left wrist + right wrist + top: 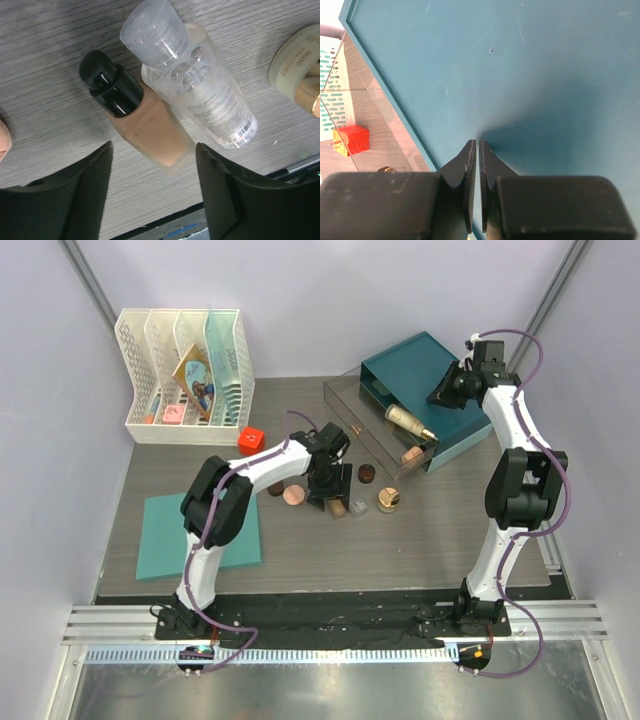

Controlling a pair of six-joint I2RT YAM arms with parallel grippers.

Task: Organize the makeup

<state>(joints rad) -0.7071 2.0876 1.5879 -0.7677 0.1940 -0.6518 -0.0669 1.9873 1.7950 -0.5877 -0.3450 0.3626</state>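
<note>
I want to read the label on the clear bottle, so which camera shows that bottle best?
The left wrist view: the clear bottle lies close up, cap, print and barcode visible. In the top view the left hand hangs over that spot, so it is hard to pick out. The right wrist view does not show it.

My left arm [260, 465] and right arm [512, 420] are white with black joint housings, thin mauve cables [541, 362] looping alongside, and matte black wedge-shaped fingers [65, 200].

Pale lavender walls [350, 290]; grey woodgrain table [400, 550]; aluminium rail [110, 626] along front.
</note>
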